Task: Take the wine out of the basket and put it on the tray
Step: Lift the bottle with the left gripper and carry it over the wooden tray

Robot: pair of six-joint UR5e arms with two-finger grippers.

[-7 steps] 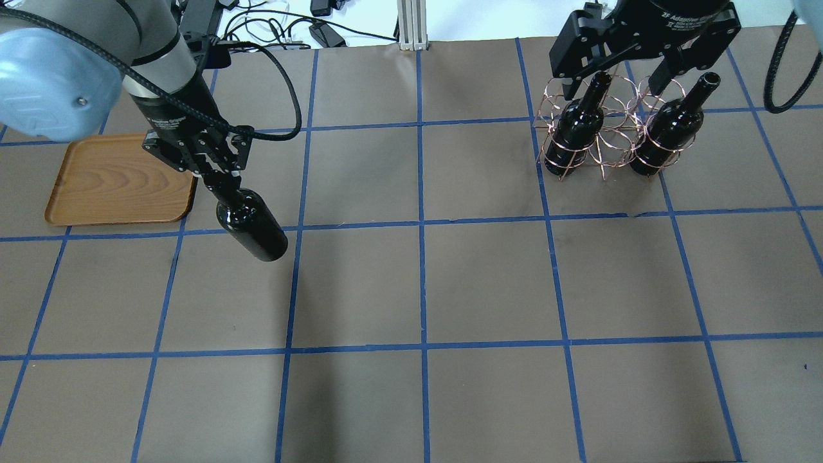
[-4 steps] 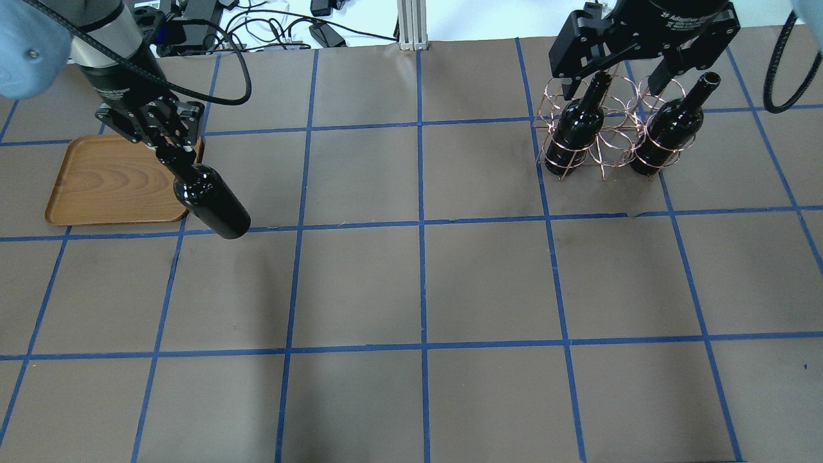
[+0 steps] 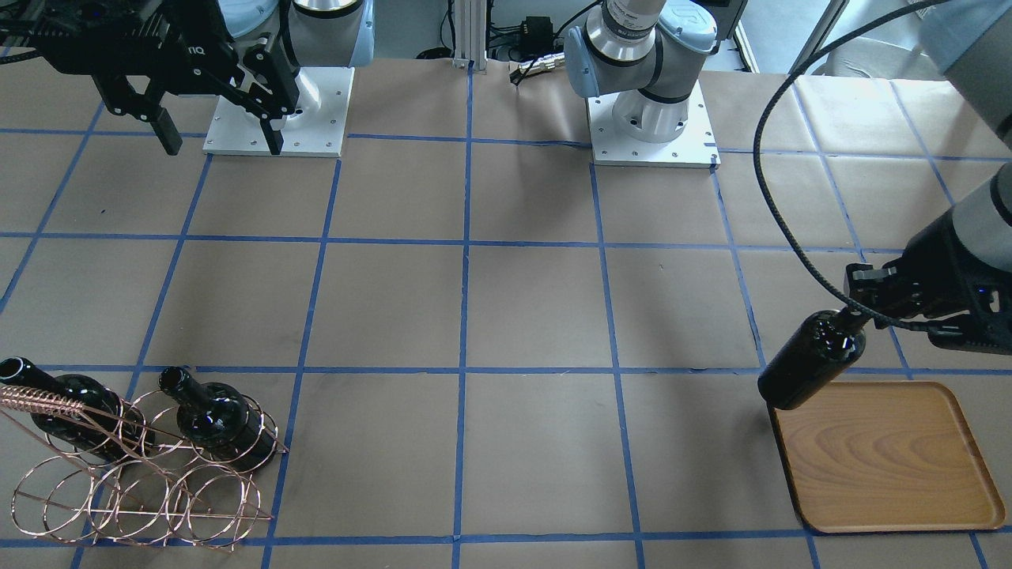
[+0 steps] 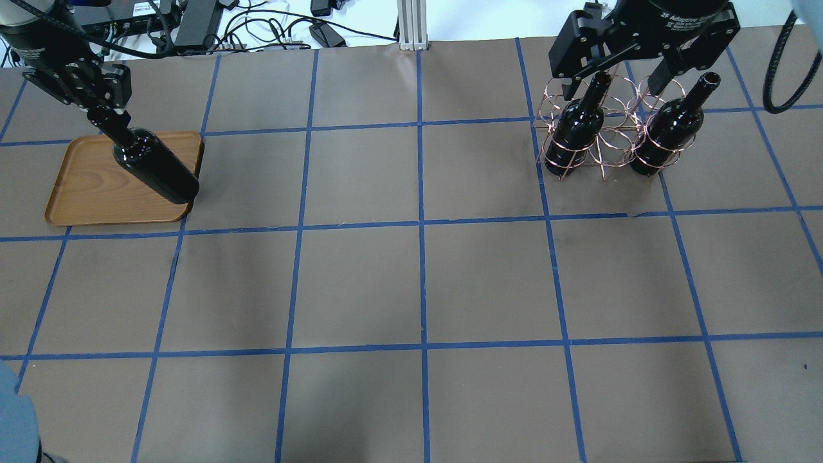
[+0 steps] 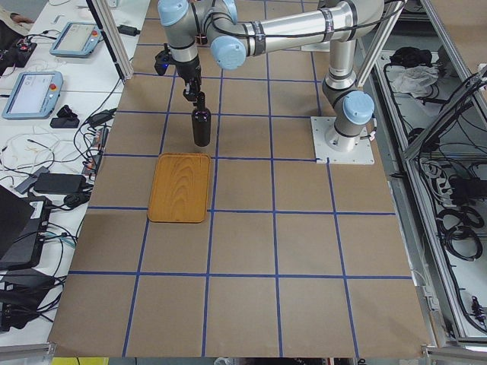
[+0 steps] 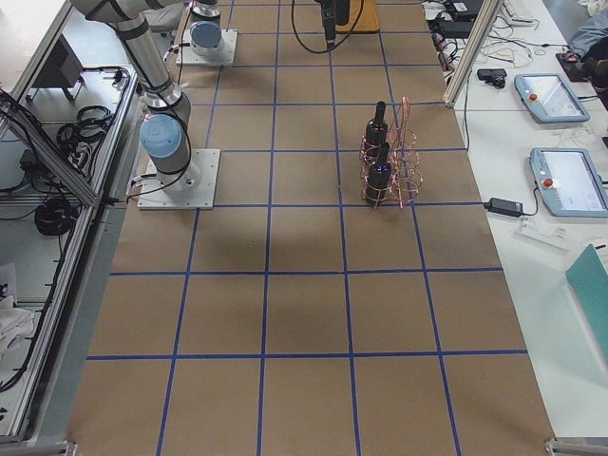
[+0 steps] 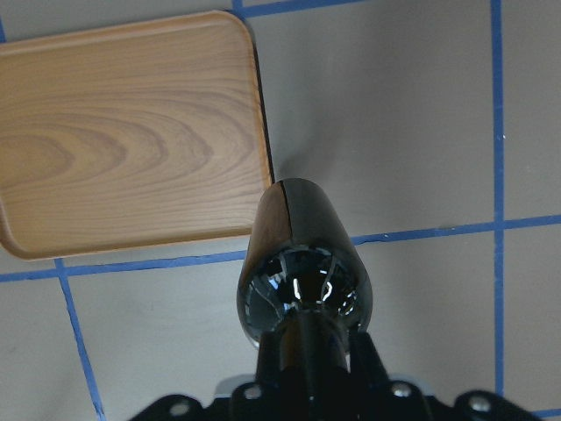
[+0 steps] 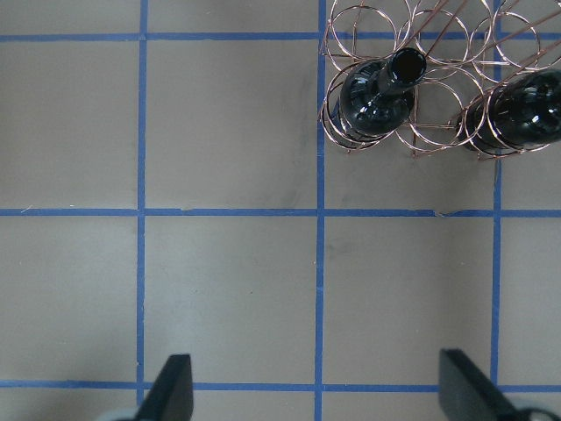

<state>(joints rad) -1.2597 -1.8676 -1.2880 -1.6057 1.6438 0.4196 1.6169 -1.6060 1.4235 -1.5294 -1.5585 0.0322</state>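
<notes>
My left gripper (image 4: pixel 105 110) is shut on the neck of a black wine bottle (image 4: pixel 155 169) and holds it hanging upright in the air. In the left wrist view the bottle (image 7: pixel 302 267) hangs over the corner edge of the wooden tray (image 7: pixel 123 132). The tray (image 4: pixel 80 193) lies flat with nothing on it and also shows in the front view (image 3: pixel 885 462). My right gripper (image 4: pixel 611 85) is open and empty, above the bare table beside the copper wire basket (image 4: pixel 601 151). The basket holds two more black bottles, one (image 4: pixel 577 127) beside the other (image 4: pixel 669 132).
Blue tape marks a grid on the brown table cover. Cables and devices (image 4: pixel 257 26) and an aluminium post (image 4: pixel 411 26) sit beyond the far edge. The two arm bases (image 3: pixel 277 111) (image 3: pixel 652 118) stand at the robot's side of the table.
My left gripper has carried the bottle left and farther away in the overhead view, from beside the tray to its near corner. The right gripper and basket have not moved.
</notes>
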